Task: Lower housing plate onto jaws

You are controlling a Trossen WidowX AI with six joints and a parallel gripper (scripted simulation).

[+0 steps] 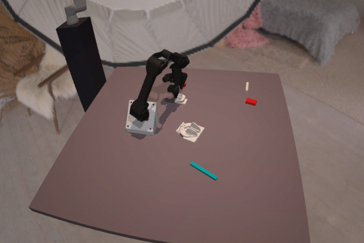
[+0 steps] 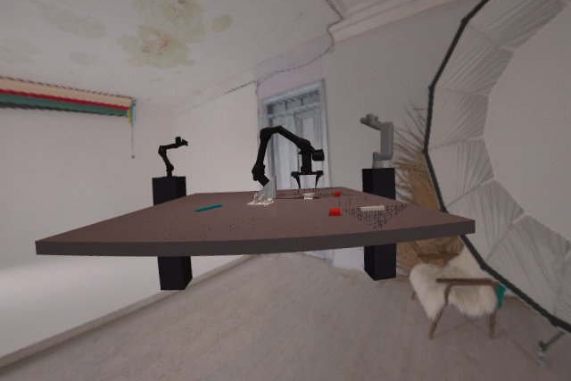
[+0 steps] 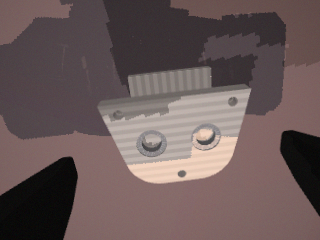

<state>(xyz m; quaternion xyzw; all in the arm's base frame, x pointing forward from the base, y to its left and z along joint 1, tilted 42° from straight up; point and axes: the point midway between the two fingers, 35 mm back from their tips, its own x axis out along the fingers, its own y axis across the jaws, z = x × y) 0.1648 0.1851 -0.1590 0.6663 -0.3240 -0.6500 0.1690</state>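
Housing plate (image 1: 180,99) (image 2: 309,195) (image 3: 175,120), beneath gripper (image 2: 308,186) (image 3: 179,154) (fingers apart).

open gap on both sides of the pale housing plate (image 1: 180,99) (image 2: 308,195) (image 3: 175,125), raised ridge (image 3: 170,81) along one edge

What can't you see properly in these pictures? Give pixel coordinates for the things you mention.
- Table's near edge (image 1: 96,226): cut off by the bottom of the top view.
- Gripper fingertips: too dark and small in the top view to tell apart.
- Red block behind the arm (image 1: 184,85) (image 2: 336,194): partly hidden by the arm in the top view.
- Housing plate's underside (image 3: 175,130): faces away in the wrist view.
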